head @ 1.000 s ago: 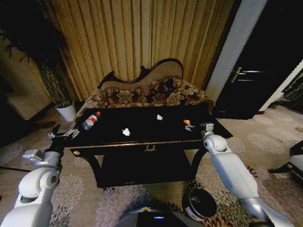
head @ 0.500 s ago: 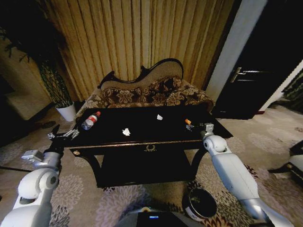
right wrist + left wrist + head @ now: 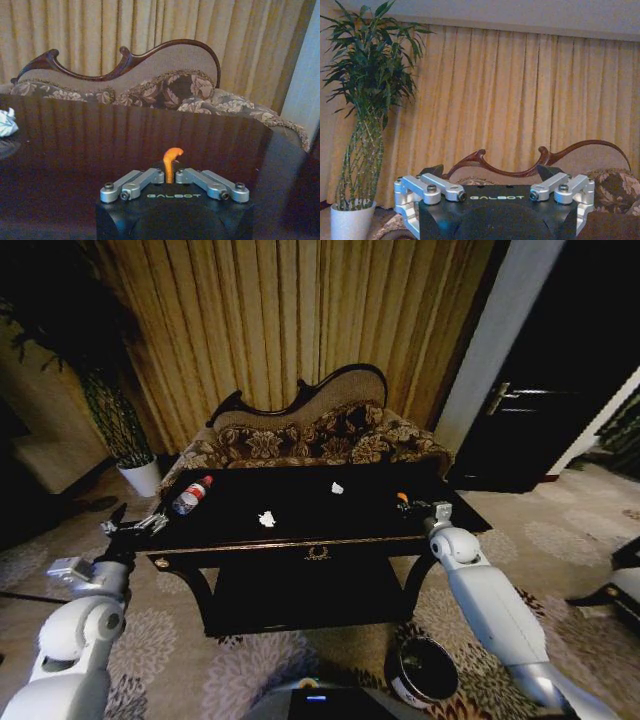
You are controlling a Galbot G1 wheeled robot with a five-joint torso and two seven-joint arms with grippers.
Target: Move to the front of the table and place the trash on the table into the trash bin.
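The black table (image 3: 300,502) stands in front of me. My right gripper (image 3: 405,506) is over its right end, shut on a tiny orange piece (image 3: 401,498); in the right wrist view that piece (image 3: 171,159) sticks up between the closed fingers just above the glossy top (image 3: 100,150). Two white paper scraps (image 3: 266,519) (image 3: 337,488) lie mid-table, one of them also in the right wrist view (image 3: 6,122). A clear bottle with a red cap (image 3: 190,495) lies at the left end. My left gripper (image 3: 131,525) hangs open just off the left corner. The dark trash bin (image 3: 424,670) stands on the carpet by my right arm.
A patterned sofa (image 3: 320,440) with a carved back sits right behind the table, before gold curtains. A tall plant in a white pot (image 3: 141,478) stands at the back left. A dark door (image 3: 540,410) is at the right. Patterned carpet surrounds the table.
My right gripper and the orange piece have shifted slightly to the right over the table's right end. The left arm, bottle and paper scraps stay put.
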